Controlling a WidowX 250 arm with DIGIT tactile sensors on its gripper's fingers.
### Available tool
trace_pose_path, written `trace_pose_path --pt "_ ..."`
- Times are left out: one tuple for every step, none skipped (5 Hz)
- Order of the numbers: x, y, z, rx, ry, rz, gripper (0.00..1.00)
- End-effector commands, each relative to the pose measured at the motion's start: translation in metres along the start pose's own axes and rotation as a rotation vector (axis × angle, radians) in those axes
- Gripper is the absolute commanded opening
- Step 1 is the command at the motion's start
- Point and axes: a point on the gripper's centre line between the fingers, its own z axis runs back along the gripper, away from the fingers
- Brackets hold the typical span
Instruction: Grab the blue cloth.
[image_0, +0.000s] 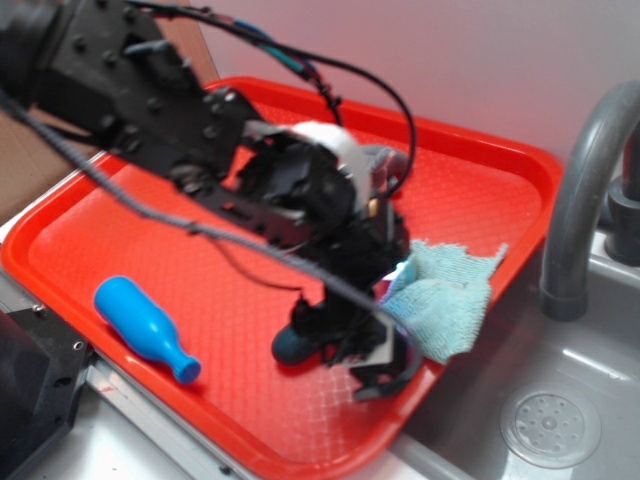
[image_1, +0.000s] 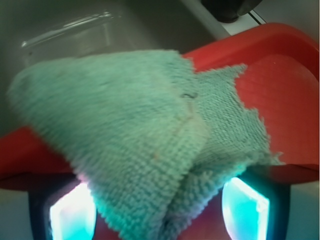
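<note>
The blue cloth (image_0: 447, 298) is a pale blue-green terry rag, folded and bunched at the right front edge of the red tray (image_0: 180, 230), partly hanging over the rim. In the wrist view the blue cloth (image_1: 145, 130) fills most of the frame, and a fold of it runs down between my fingers. My gripper (image_0: 392, 335) reaches down onto the cloth's left end. My gripper (image_1: 157, 212) stands open: the left pad (image_1: 72, 215) is at the cloth's edge, and red tray shows between the cloth and the right pad (image_1: 245, 207).
A bright blue bottle-shaped toy (image_0: 146, 329) lies at the tray's front left. A dark blue round object (image_0: 291, 346) sits under my arm. A white and grey object (image_0: 345, 148) is behind the arm. A grey faucet (image_0: 585, 190) and the sink with its drain (image_0: 549, 424) are to the right.
</note>
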Motion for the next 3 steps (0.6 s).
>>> trace_pose_path --pt "0.015 0.014 -0.013 -0.077 0.032 0.123 0.0" --pt "0.006 0.02 -0.012 -0.073 0.047 0.193 0.0" --pt "-0.002 0.029 -0.002 -0.063 0.04 0.264 0.0"
